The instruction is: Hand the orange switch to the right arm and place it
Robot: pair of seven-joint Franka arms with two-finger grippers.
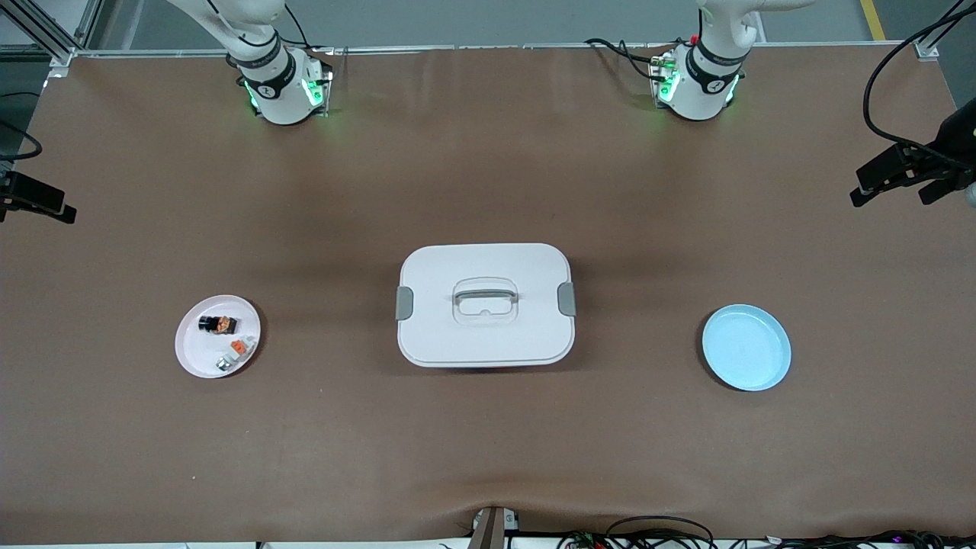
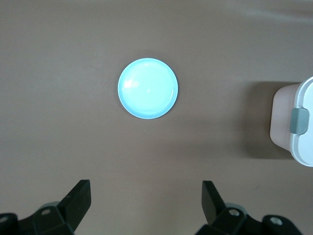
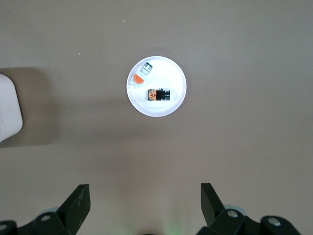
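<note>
The orange switch point(image 1: 217, 324), a tiny black block with an orange face, lies on a white plate point(image 1: 194, 352) at the right arm's end of the table. It also shows in the right wrist view point(image 3: 159, 94) on that plate point(image 3: 171, 73). My right gripper point(image 3: 145, 192) is open and empty, high over bare table near the plate. My left gripper point(image 2: 146, 188) is open and empty, high over bare table near an empty blue plate point(image 2: 147, 88). Both grippers show in the front view.
A small whitish-grey piece with an orange top point(image 1: 240, 348) lies on the white plate beside the switch. A white lidded box point(image 1: 486, 305) with a handle stands mid-table. The blue plate point(image 1: 746, 347) sits at the left arm's end. My black grippers hang over the table's ends.
</note>
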